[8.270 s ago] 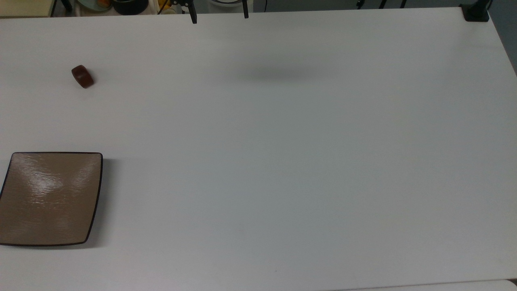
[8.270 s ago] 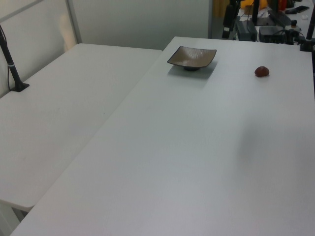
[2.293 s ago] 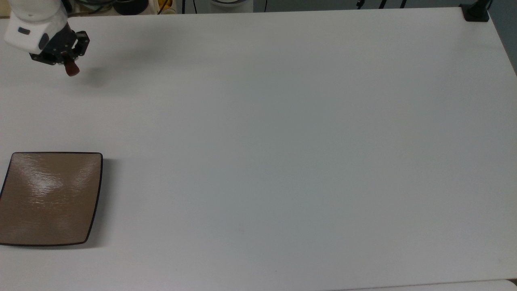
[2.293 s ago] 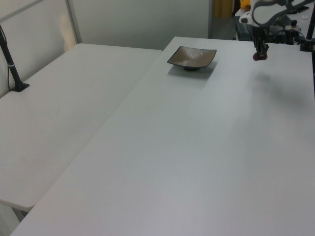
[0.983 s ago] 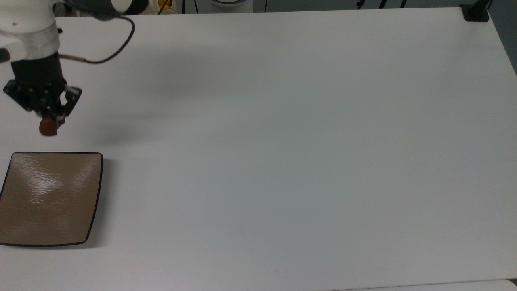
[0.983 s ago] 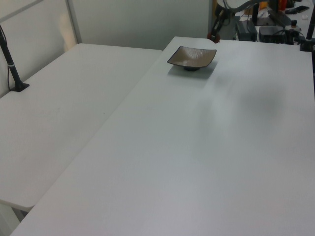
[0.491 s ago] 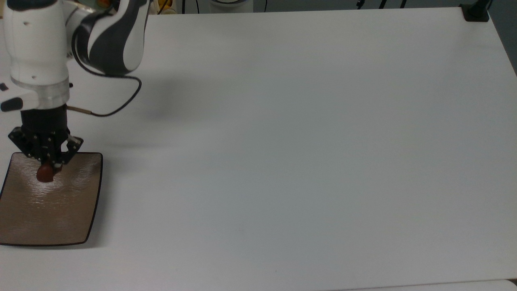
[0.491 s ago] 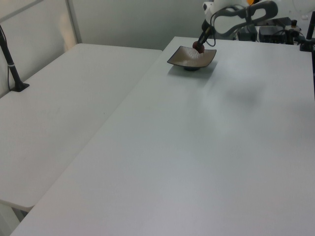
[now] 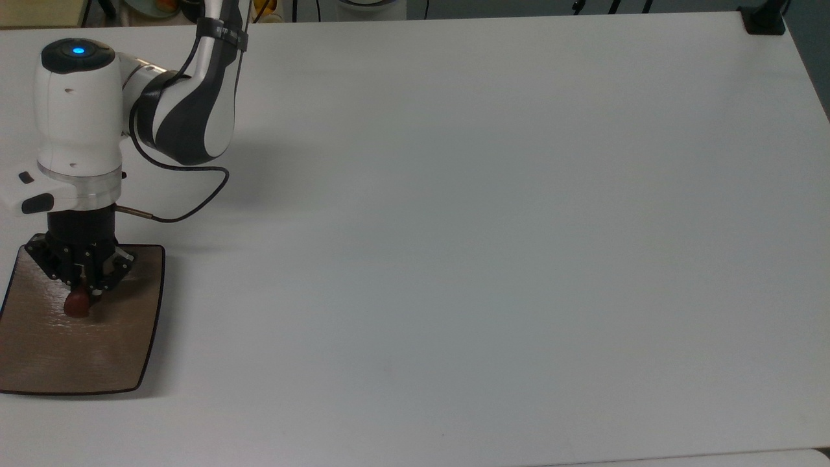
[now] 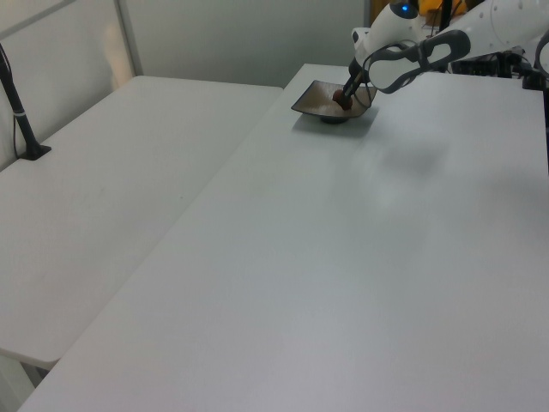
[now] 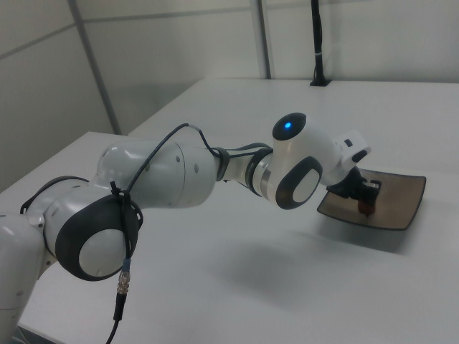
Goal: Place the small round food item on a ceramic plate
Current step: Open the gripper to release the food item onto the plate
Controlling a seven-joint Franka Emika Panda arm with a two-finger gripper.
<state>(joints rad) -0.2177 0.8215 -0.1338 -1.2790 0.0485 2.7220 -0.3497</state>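
Food item point(image 9: 77, 305) pinched between the fingertips of the gripper point(image 9: 81, 297), over the plate point(image 9: 39, 353). In the top view sits just below the black finger assembly, inside the plate's upper half, nearer the top view's left edge than the right. In the left view point(image 10: 340, 101) a dark reddish blob at the finger ends, low over the plate point(image 10: 310, 101); touching the glaze or just above, can't tell. In the right view point(image 11: 365, 208) partly hidden by the fingers, gripper point(image 11: 366, 203) pointing down onto the plate point(image 11: 401, 197).

Jaws narrow, closed on the item, nothing else held.

Plate square, tan-brown, dark rim, near the corner of the white table point(image 9: 486, 227); cut off by the top view's left edge. Arm point(image 9: 78, 123) white with dark joints, blue light on top, reaching in from the top view's upper left; black cable point(image 9: 188, 207) looped beside the wrist. Second white table point(image 10: 103, 197) butted up on the left view's left. Black clamp post point(image 9: 764, 18) at the top view's upper right corner.
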